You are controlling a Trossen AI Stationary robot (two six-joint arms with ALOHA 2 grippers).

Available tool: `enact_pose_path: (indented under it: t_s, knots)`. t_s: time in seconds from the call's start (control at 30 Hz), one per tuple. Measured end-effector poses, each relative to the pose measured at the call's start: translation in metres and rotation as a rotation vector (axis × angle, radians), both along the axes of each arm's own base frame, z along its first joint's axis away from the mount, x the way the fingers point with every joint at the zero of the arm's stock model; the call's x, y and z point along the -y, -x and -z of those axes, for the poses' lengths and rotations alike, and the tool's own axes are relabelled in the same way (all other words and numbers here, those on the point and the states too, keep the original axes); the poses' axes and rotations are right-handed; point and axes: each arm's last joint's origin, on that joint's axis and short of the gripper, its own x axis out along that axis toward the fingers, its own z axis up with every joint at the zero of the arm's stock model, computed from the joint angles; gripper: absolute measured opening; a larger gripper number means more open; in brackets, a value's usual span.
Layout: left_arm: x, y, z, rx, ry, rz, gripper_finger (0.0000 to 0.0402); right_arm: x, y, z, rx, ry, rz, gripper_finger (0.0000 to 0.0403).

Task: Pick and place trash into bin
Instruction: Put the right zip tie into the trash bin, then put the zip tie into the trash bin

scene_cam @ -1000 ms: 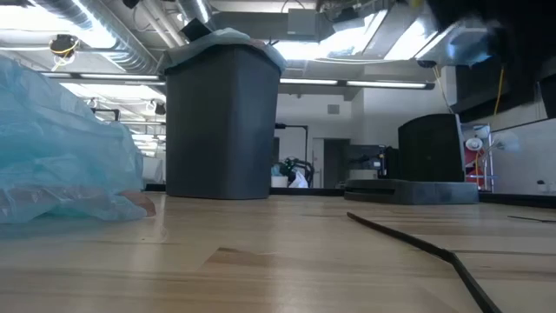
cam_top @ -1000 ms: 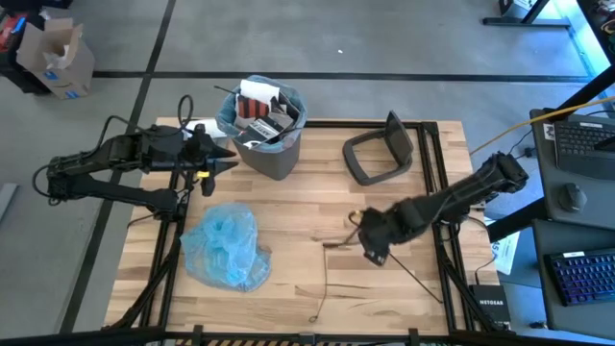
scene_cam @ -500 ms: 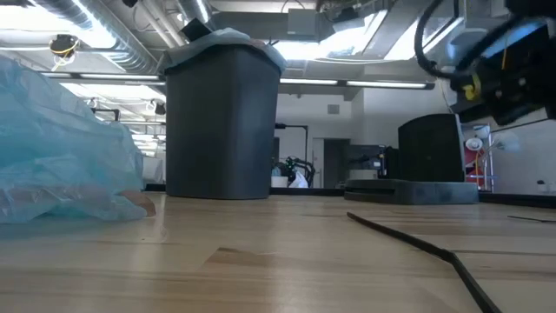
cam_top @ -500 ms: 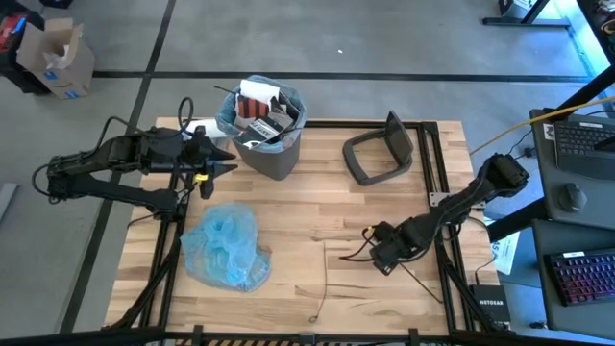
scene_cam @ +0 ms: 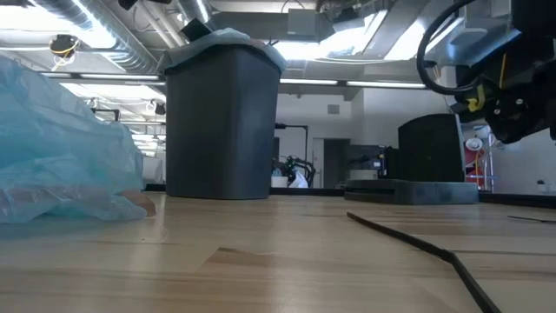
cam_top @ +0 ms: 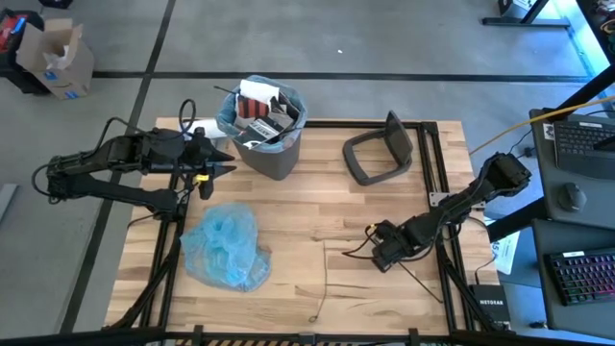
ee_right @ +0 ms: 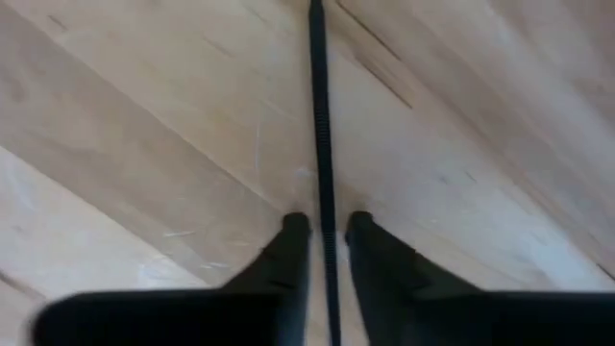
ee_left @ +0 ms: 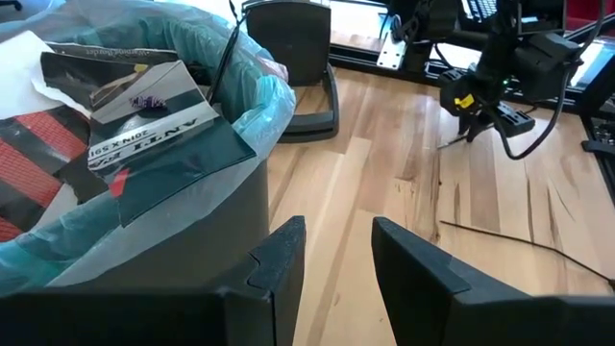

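Observation:
My right gripper (ee_right: 325, 235) points straight down at the table's right middle, its fingers close on either side of a thin dark stick (ee_right: 318, 115). From the left wrist it shows far off as the right gripper (ee_left: 469, 123). The dark grey bin (cam_top: 279, 154), lined in light blue, stands at the far middle, stuffed with printed packets and white paper (ee_left: 135, 115). My left gripper (ee_left: 336, 255) hovers open beside the bin's left side, touching nothing. A crumpled blue bag (cam_top: 226, 248) lies on the table's left part. My right gripper has the thin dark stick (ee_right: 323, 197) between its two fingertips (ee_right: 293, 240), the fingers lying across it. They come from above, pointing down. The stick lies flat on the wood and runs on past the fingers.
The bin's grey lid (cam_top: 380, 152) lies at the far right. Another thin dark stick (scene_cam: 417, 243) lies on the boards, running toward the near edge. Bare wood lies between the blue bag and my right gripper.
My right gripper has sunk from well above the table down to the wood, shifting a little toward the right and near edges and rolling about its own axis. Most of the drop came first. The left arm has kept still.

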Motion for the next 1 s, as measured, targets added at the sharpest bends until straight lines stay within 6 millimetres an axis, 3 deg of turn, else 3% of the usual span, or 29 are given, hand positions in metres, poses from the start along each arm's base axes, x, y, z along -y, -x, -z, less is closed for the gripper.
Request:
enact_pose_path:
  t_s: [0.13, 0.3, 0.5, 0.77, 1.0]
  knots:
    - [0.000, 0.000, 0.000, 0.000, 0.000, 0.000, 0.0117, -0.001, -0.001, 0.000, 0.013, -0.003, -0.001, 0.0009]
    - [0.000, 0.000, 0.000, 0.000, 0.000, 0.000, 0.0117, -0.002, -0.004, -0.002, 0.023, 0.008, -0.028, 0.0006]
    - [0.000, 0.000, 0.000, 0.000, 0.001, 0.000, 0.0117, -0.009, -0.021, -0.019, 0.124, 0.056, -0.122, 0.0000]
    - [0.000, 0.000, 0.000, 0.002, 0.006, -0.003, 0.0117, -0.022, -0.058, -0.067, 0.347, 0.078, -0.295, 0.0000]
    - [0.000, 0.001, 0.000, 0.005, 0.006, -0.003, 0.0117, -0.012, -0.100, -0.136, 0.609, 0.214, -0.429, 0.0000]
